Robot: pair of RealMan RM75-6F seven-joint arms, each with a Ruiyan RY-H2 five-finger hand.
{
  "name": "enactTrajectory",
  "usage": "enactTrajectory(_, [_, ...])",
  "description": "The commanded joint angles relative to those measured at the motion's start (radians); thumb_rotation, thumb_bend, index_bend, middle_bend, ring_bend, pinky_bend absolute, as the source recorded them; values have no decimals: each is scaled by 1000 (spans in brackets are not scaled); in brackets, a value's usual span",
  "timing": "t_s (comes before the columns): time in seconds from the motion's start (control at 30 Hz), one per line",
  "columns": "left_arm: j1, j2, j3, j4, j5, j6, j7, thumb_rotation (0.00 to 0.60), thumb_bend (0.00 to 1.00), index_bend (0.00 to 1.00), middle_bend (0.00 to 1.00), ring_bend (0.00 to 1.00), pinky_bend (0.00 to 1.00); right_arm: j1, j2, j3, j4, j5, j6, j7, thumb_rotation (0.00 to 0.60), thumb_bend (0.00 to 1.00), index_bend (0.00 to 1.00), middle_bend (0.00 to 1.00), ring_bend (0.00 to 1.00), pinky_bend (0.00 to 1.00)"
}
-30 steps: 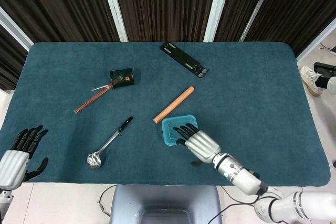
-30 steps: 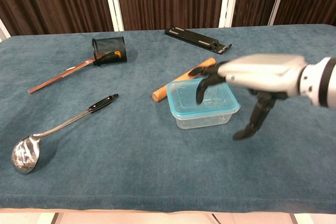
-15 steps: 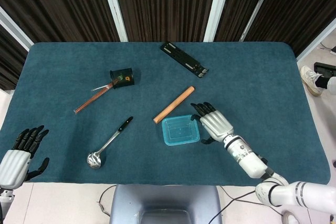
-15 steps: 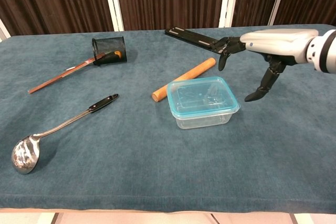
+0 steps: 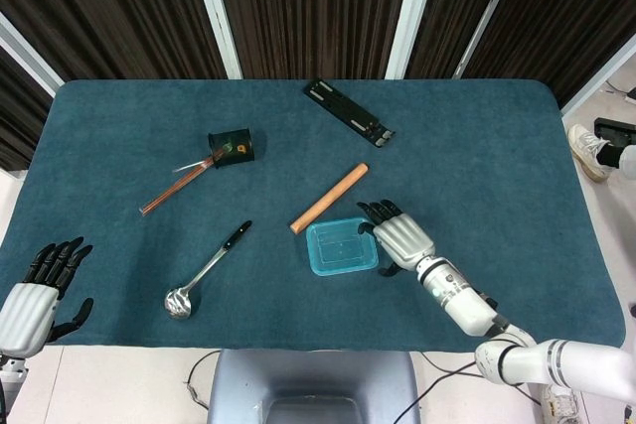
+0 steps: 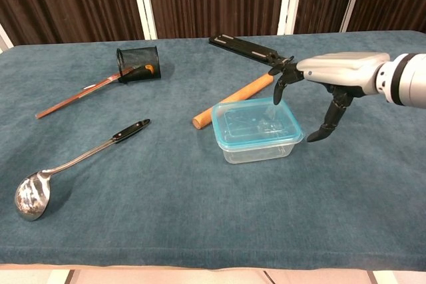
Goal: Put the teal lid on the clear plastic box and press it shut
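The clear plastic box [image 6: 258,146] stands near the table's front middle with the teal lid [image 5: 341,245] [image 6: 257,122] lying flat on top of it. My right hand [image 5: 397,236] [image 6: 331,76] hovers just above the box's right side, fingers spread and empty, with its thumb hanging down beside the box's right edge. At the front left corner my left hand [image 5: 35,297] rests off the table edge, fingers apart and holding nothing; the chest view does not show it.
An orange wooden rod [image 5: 329,198] [image 6: 233,100] lies just behind the box. A metal ladle [image 5: 206,271] [image 6: 73,161] lies to the left. A black mesh cup [image 5: 231,147] with chopsticks [image 5: 176,188] sits far left, a black bar [image 5: 348,112] at the back.
My right hand swung from over the lid to the box's right side, then eased back slightly toward the box. The lid stays on the box. The left hand has not moved.
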Motion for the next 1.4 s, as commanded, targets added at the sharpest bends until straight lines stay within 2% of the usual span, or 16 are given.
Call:
enactTrajectory(0.03, [0,0,0,0,0,1,-1,600,408,0,0,0,12,1,-1,-3,3,4,-1,-3,600,297,424,0,0,0])
enactTrajectory(1.4, [1,0,1,0,2,3,1,600,408,0,0,0,12,8,6,-23,22,42,-26,-4,600,297,422,0,0,0])
